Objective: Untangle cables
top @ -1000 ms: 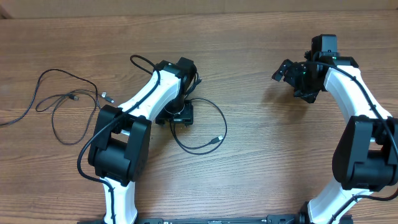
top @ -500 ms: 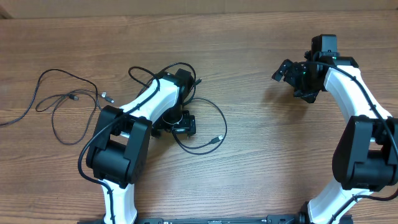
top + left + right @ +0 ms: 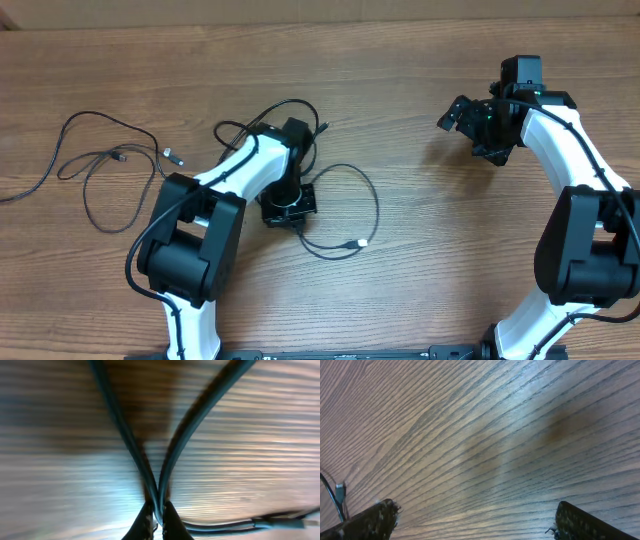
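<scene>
left gripper (image 3: 156, 522) pinching the black cable (image 3: 196, 412) where its strands meet, right gripper (image 3: 475, 519) hanging wide open, more cables (image 3: 118, 157) off left

Two black cable strands (image 3: 197, 412) run down from the upper left and upper right of the frame and meet at bottom centre. There they are pinched between the tips of the gripper (image 3: 157, 524). At lower right, a cord (image 3: 220, 525) with a plug (image 3: 282, 522) crosses the blurred wooden counter (image 3: 260, 460).

Wood-grain table (image 3: 420, 290) — looped cable (image 3: 376, 205) lies mid-table; sprawling cable (image 3: 100, 116) lies toward its left.
</scene>
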Motion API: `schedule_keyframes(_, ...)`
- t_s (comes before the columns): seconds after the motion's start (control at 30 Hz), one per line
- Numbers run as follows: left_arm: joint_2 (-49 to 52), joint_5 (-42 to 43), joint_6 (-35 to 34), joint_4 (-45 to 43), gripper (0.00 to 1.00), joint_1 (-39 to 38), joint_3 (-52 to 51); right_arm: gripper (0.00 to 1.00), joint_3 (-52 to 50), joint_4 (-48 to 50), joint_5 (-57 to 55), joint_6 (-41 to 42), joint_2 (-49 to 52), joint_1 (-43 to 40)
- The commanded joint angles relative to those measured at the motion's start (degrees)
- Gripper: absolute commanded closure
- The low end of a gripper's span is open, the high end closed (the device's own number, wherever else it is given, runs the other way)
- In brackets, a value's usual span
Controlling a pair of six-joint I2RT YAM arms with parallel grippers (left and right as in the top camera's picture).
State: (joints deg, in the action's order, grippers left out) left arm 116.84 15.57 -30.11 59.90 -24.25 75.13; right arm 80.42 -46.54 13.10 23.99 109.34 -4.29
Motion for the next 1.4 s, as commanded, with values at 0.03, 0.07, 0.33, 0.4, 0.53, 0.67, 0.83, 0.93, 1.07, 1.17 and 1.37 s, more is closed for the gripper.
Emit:
schedule_keyframes(0.03,2.78,8.15,0.13,-5.22,0.96,-3.87,-1.75,0.00,0.92,0.13,-0.20,0.02,-1.42,0.04)
schedule_keyframes(0.07,2.73,10.12,0.87,-6.32,0.96,-4.26,-1.75,0.00,0.92,0.13,-0.22,0.02,-1.42,0.04)
schedule_keyframes(0.33,1.05,13.00,5.70,-5.49,0.96,-4.92,2.05,0.00,0.92,0.13,-0.20,0.02,-1.42,0.04)
schedule_keyframes(0.4,0.04,10.95,5.68,-2.78,0.96,-4.37,4.46,0.00,0.92,0.13,-0.20,0.02,-1.42,0.04)
schedule_keyframes(0.53,-2.36,4.63,5.70,4.24,0.86,-3.91,12.90,0.00,0.92,0.13,-0.20,0.02,-1.42,0.04)
schedule_keyframes(0.67,-2.64,-0.07,5.70,3.98,0.70,-3.93,17.70,0.00,0.92,0.13,-0.20,0.02,-1.42,0.04)
schedule_keyframes(0.83,-2.36,-6.29,5.66,-2.93,0.75,-3.96,17.16,0.00,0.92,0.13,-0.20,0.02,-1.42,0.04)
schedule_keyframes(0.93,-2.12,-9.55,5.25,-8.04,0.74,-3.96,15.67,0.00,0.92,0.13,-0.20,0.02,-1.42,0.04)
schedule_keyframes(1.07,-1.73,-13.16,5.27,-12.11,0.71,-3.96,14.45,0.00,0.92,0.13,-0.22,0.02,-1.42,0.04)
schedule_keyframes(1.17,-1.70,-16.22,5.25,-11.93,0.71,-3.96,14.12,0.00,0.92,0.13,-0.20,0.02,-1.42,0.04)
schedule_keyframes(1.37,-1.70,-17.49,4.87,-12.55,0.72,-3.96,12.07,0.00,0.92,0.13,-0.20,0.02,-1.42,0.04)
